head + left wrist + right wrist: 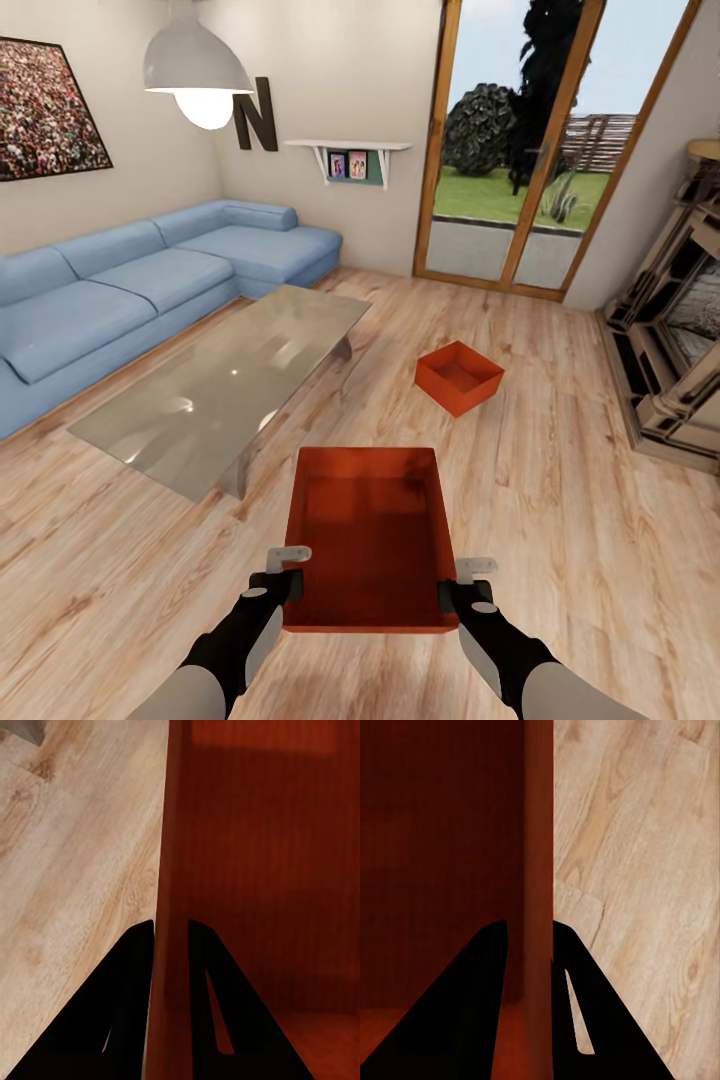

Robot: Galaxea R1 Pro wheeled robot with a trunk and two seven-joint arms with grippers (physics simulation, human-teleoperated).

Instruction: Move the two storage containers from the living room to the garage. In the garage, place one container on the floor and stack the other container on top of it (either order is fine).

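Living room [560,470]: both end effectors clamp one container [365,540].

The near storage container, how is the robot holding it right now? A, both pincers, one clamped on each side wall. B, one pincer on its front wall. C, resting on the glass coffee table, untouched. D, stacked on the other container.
A: the left pincer and right pincer each straddle a side wall of the near storage container, a finger on either face of the thin wall.
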